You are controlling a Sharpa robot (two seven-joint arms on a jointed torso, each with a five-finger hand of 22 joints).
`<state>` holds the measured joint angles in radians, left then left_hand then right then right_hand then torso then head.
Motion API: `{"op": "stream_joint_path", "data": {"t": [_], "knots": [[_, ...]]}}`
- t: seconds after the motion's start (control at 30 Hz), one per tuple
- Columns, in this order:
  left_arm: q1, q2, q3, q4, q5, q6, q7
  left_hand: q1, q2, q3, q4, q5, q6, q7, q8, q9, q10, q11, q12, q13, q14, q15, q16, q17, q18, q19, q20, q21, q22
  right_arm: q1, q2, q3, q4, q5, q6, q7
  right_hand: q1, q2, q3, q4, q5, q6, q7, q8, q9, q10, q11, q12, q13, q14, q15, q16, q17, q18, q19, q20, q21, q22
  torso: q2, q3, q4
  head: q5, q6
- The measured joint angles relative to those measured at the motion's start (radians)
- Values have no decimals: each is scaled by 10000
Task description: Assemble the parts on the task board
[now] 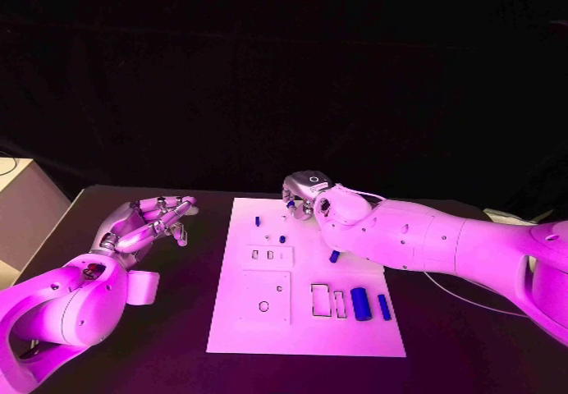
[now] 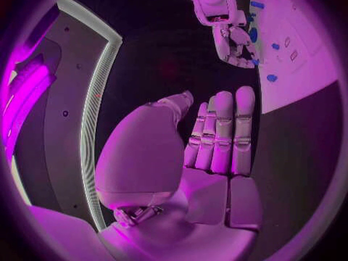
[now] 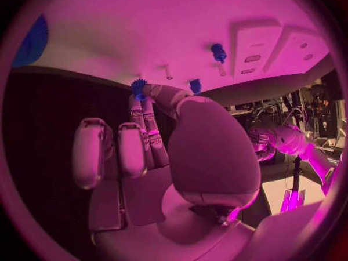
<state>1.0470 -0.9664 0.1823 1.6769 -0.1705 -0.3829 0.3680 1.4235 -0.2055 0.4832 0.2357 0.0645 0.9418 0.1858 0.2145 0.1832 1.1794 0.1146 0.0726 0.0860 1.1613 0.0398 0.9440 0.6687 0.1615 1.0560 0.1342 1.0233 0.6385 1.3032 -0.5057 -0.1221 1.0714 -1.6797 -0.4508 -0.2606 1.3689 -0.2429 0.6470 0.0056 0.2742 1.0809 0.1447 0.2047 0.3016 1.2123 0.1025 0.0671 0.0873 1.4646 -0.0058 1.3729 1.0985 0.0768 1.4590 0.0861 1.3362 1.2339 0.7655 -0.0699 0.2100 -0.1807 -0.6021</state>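
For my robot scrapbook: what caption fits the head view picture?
Right silver hand reaches small blue parts at the white task board's far end; left silver hand waits beside it, open.

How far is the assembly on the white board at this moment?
Early. A few small blue pegs already stand at the far end of the white task board. The right hand touches a small blue gear-shaped part there. Two blue cylinders lie loose beside open slots. The left hand waits, holding nothing.
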Motion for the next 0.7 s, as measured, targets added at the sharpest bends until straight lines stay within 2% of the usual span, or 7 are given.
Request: {"op": "stream_joint_path", "data": {"t": [0.7], "knots": [[0,13,6,1,-2,21,-16,0,0,-1,1,0,0,0,0,8,0,0,0,0,0,0,0,1,-1,0,0,0,-2,-49,248,12,-342,39,-53,90,-53,-53,-1,0,-18,-38,37,0,27,36,-36,-18,65,0,0,0,-19,0,0,0,0,0,11,-12,12,64,45]]}}
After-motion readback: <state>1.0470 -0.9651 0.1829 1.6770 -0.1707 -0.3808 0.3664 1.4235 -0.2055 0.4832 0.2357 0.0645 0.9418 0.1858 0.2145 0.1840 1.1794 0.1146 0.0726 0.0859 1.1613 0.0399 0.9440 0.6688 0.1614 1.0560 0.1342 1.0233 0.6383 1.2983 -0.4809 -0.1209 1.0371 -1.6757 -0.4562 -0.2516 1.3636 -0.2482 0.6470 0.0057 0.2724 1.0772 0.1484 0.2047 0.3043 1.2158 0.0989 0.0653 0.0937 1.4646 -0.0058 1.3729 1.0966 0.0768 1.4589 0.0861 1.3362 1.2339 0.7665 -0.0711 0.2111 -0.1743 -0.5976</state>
